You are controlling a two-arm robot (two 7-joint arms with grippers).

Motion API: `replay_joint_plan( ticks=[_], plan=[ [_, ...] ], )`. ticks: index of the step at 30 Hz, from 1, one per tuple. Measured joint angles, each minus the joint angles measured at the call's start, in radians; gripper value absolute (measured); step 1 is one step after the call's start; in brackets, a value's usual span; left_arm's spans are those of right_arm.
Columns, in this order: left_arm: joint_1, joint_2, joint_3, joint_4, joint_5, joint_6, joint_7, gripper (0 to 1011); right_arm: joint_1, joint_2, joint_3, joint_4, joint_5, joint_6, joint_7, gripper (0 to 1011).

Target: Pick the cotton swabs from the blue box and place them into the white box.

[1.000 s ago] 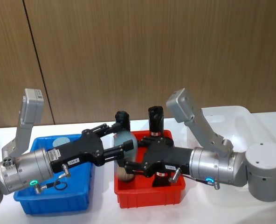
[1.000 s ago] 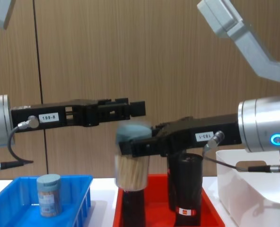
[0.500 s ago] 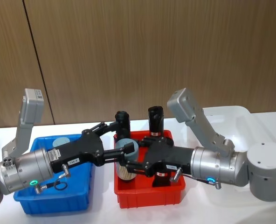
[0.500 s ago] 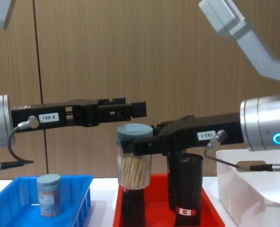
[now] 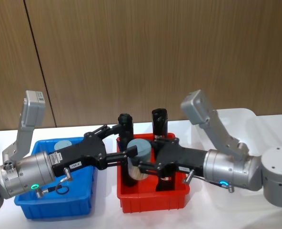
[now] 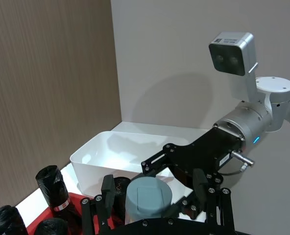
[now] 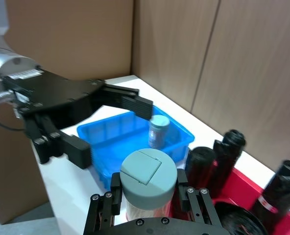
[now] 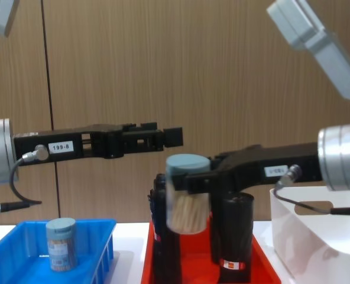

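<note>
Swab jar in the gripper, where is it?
Head view: the swab jar hangs in the right gripper above the red bin, near the black cylinders.

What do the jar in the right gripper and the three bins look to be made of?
Jar in the right gripper: clear wall, likely plastic, swab sticks showing through; matte grey-blue lid, probably plastic. Blue bin, red bin, white bin: smooth, slightly glossy moulded plastic, judging by ribs and rounded rims. Left gripper hovers open nearby.
</note>
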Motion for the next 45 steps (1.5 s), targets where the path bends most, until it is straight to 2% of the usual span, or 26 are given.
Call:
replay_joint_plan(
  ticks=[8,19,28,36,45],
  plan=[
    [0.000,0.000,0.000,0.000,0.000,0.000,0.000,1004,-0.013,0.034,0.028,0.009,0.021,-0.022,-0.043,647],
    [0.000,0.000,0.000,0.000,0.000,0.000,0.000,1004,-0.024,0.099,0.094,0.027,0.066,-0.066,-0.111,647],
    [0.000,0.000,0.000,0.000,0.000,0.000,0.000,1004,-0.012,0.146,0.148,0.065,0.092,-0.098,-0.154,647],
    [0.000,0.000,0.000,0.000,0.000,0.000,0.000,1004,0.008,0.173,0.179,0.105,0.090,-0.125,-0.177,647],
    [0.000,0.000,0.000,0.000,0.000,0.000,0.000,1004,0.034,0.186,0.193,0.173,0.052,-0.153,-0.196,647]
  ],
)
